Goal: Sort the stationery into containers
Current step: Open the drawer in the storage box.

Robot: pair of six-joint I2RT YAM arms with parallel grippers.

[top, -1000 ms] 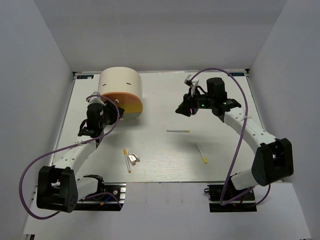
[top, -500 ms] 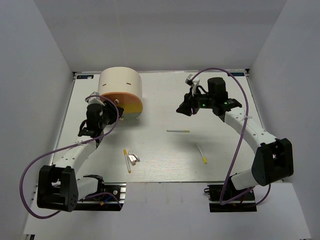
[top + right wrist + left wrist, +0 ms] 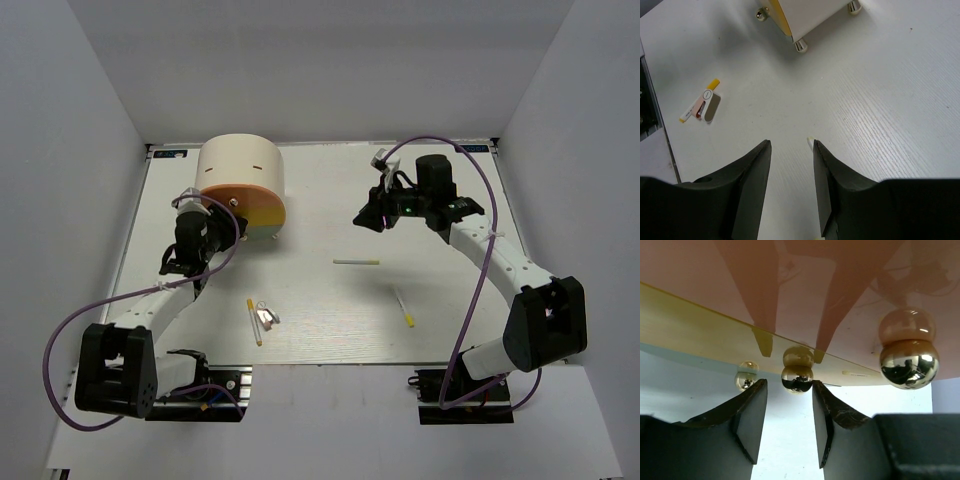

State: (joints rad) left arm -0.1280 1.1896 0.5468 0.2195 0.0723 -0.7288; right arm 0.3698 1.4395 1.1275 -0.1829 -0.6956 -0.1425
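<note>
The cream cylindrical cabinet [image 3: 240, 170] stands at the back left, its orange drawer front [image 3: 805, 285] above the yellow one [image 3: 695, 327]. My left gripper [image 3: 203, 208] is open right at the cabinet's front. In the left wrist view its jaws [image 3: 788, 390] stand either side of a small gold knob [image 3: 797, 377] without touching it. My right gripper [image 3: 366, 218] is open and empty above the table. A white stick [image 3: 356, 262] lies below it, its tip [image 3: 810, 142] by the right finger. A yellow-tipped stick [image 3: 404, 308], a yellow stick [image 3: 254, 321] and a clip piece [image 3: 266, 317] lie on the table.
A larger gold knob [image 3: 908, 362] shows to the right of the left jaws and a smaller one [image 3: 745, 380] to the left. The cabinet's silver feet [image 3: 800, 46] show in the right wrist view. White walls enclose the table on three sides.
My left gripper has shifted slightly closer to the cabinet front. The right arm and the things on the table have not moved.
</note>
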